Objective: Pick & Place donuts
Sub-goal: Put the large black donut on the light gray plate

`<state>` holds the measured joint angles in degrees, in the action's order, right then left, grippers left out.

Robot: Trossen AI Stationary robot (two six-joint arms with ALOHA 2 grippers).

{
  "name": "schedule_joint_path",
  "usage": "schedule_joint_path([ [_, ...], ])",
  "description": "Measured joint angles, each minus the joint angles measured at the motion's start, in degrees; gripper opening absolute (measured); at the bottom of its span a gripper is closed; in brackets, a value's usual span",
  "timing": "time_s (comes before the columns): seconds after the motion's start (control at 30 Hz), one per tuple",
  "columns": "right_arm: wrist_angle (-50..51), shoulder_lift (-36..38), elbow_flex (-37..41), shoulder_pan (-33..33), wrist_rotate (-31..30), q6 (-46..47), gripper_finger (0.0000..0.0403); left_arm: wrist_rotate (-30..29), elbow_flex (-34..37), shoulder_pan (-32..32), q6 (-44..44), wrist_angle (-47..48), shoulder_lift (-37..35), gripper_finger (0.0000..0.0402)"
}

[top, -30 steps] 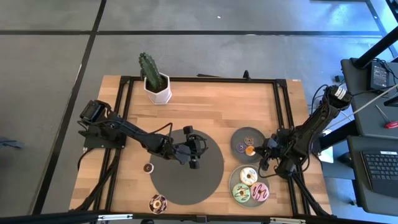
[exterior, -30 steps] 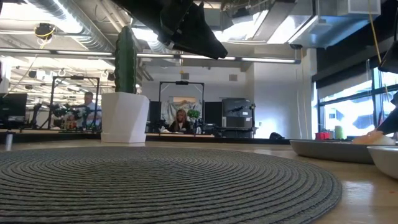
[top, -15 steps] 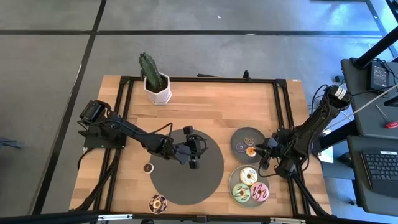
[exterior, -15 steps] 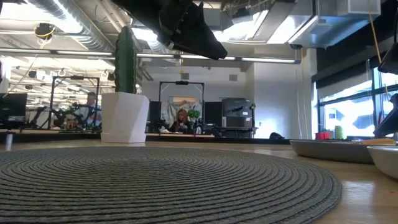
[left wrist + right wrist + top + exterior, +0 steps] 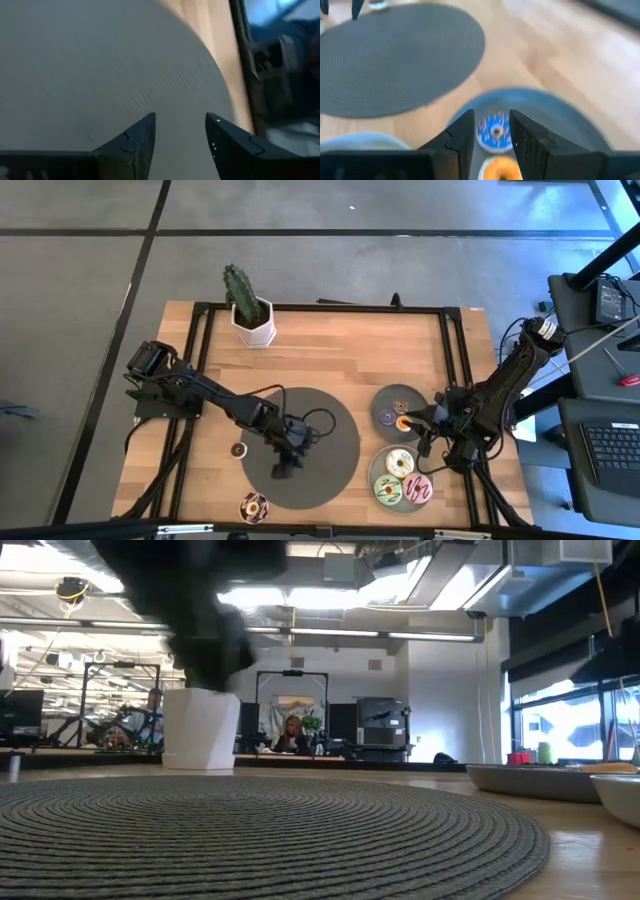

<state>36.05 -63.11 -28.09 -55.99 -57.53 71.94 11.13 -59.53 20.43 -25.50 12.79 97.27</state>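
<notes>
On the far grey plate [image 5: 381,402] lie three mini donuts: orange [image 5: 402,422], purple [image 5: 387,417] and brown [image 5: 400,404]. The near plate [image 5: 373,471] carries cream [image 5: 399,463], pale green [image 5: 388,490] and pink [image 5: 418,489] donuts. A chocolate-sprinkled donut [image 5: 253,506] and a brown mini donut [image 5: 239,449] lie on the bare wood. My right gripper [image 5: 420,424] hovers open at the far plate's right edge; in its wrist view [image 5: 491,118] the purple [image 5: 494,132] and orange [image 5: 500,170] donuts lie beyond the fingertips. My left gripper [image 5: 284,468] is open and empty over the dark mat [image 5: 325,470], as its wrist view [image 5: 180,119] shows.
A cactus in a white pot [image 5: 250,312] stands near the table's far edge, left of centre. The large dark round mat [image 5: 250,830] fills the middle near part of the table. Bare wood lies between the mat and the plates. People sit in the room behind.
My left gripper has swung from the mat's middle toward the table's near edge and come down lower, showing blurred in the low view. My right gripper has risen above the far plate in the low view; the orange mini donut lies on that plate.
</notes>
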Motion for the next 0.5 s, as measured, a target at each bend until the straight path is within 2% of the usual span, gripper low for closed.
schedule_joint_path([
  [0.13,0.0,0.0,-1.22,0.0,-3.15,-3.14,0.0124,3.39,0.0,2.79,-4.44,4.66,0.41,0.0161],
  [0.23,-0.17,0.0,-1.24,0.0,-4.33,-4.13,0.0124,0.91,0.0,5.49,-5.02,5.21,0.88,0.0157],
  [0.37,-0.18,0.0,-1.25,0.11,-4.52,-3.78,0.0124,-0.69,0.0,7.91,-0.72,5.0,1.05,0.0152],
  [0.5,-0.72,0.0,-1.25,0.54,-4.49,-3.34,0.0124,-3.14,0.0,11.43,-4.85,5.51,1.05,0.0142],
])
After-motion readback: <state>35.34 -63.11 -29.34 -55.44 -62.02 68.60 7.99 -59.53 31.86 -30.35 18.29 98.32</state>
